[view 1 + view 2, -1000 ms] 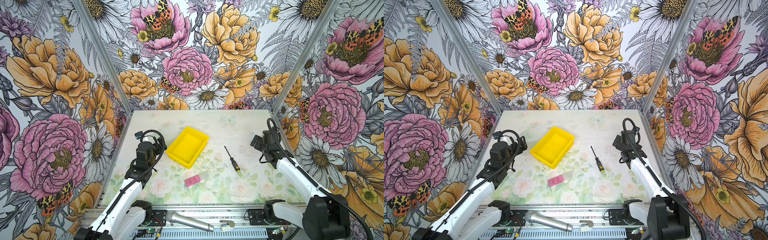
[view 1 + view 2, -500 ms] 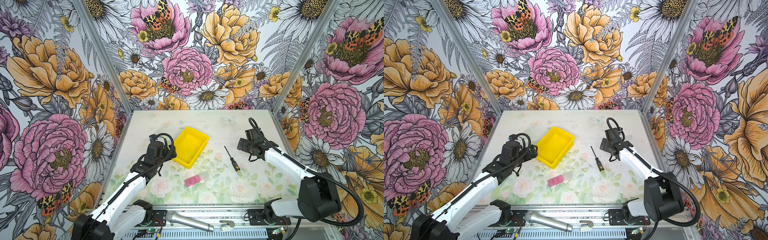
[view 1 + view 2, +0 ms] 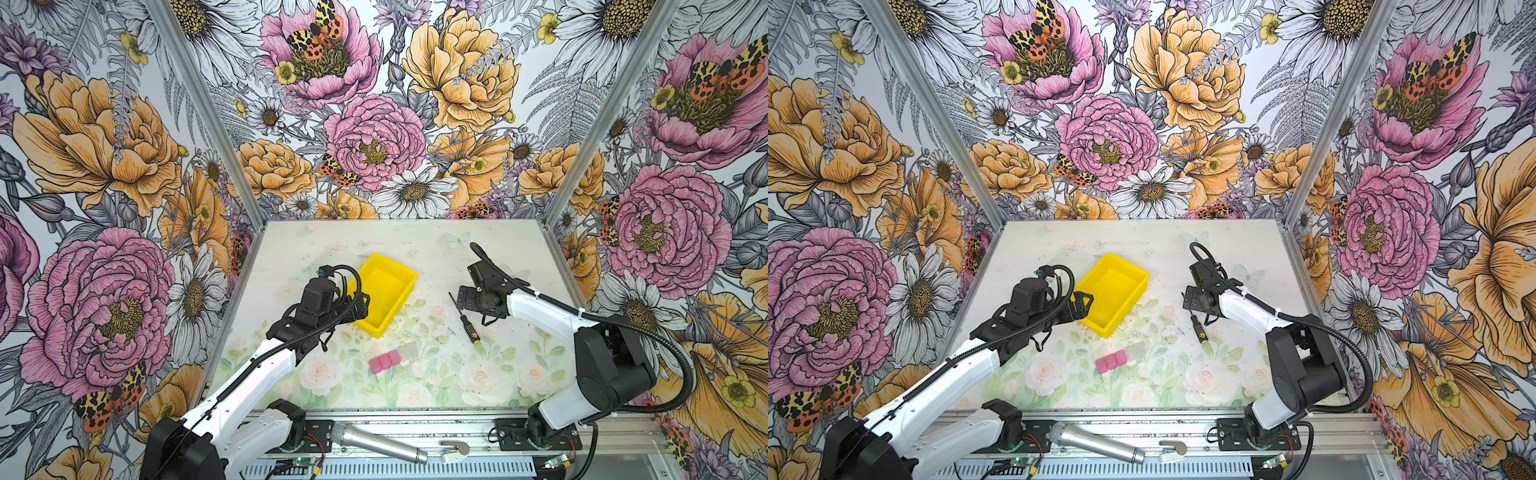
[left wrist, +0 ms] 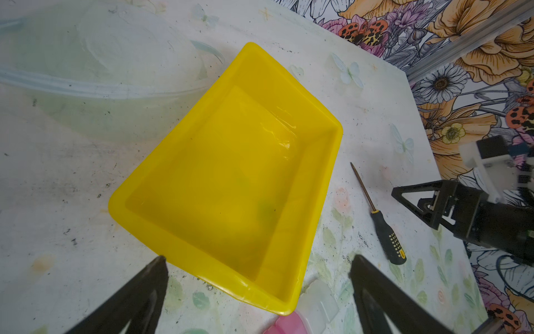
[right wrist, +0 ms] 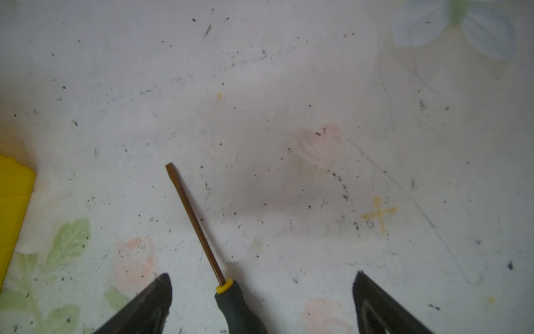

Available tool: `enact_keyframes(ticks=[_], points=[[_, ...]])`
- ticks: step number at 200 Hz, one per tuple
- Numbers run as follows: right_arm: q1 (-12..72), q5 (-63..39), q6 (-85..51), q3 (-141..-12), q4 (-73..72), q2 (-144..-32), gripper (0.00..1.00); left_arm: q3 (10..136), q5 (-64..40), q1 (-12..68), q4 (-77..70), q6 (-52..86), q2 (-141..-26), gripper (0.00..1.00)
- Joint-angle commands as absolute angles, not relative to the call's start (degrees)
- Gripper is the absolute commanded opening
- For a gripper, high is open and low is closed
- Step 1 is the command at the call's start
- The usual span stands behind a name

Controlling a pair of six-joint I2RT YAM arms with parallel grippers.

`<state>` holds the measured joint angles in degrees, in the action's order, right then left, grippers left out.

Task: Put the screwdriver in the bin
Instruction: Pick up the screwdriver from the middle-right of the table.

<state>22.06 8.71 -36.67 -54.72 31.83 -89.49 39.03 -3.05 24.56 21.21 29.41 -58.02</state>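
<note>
Since a second ago, both arms have swung in from the table's (image 3: 440, 392) side edges. The screwdriver (image 3: 464, 318) and bin (image 3: 383, 326) are unmoved.

The right gripper (image 5: 261, 275) is now over the screwdriver, jaws spread wide, pinching nothing. In the right wrist view the black handle lies between the two fingers, nearer one and touching neither. The shaft runs out past the fingertips.

In both top views the screwdriver lies flat on the table at 3 o'clock of the bin, tip toward 11 o'clock.

The left gripper (image 4: 258, 258) is at the bin's 9 o'clock side, jaws spread and empty.
</note>
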Motion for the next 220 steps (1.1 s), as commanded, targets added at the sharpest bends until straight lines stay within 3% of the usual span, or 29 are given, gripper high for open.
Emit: enact_keyframes(ticks=[1, 220], points=[[23.23, 6.88, -37.08, -56.52, 32.61, -90.99, 0.96, 39.75, -4.57, 25.08, 20.68, 28.04, -58.44, 0.99], [26.48, 6.13, -38.43, -50.32, 32.43, -94.00, 0.67, 38.58, -3.26, 25.96, 19.49, 27.49, -58.85, 0.99]])
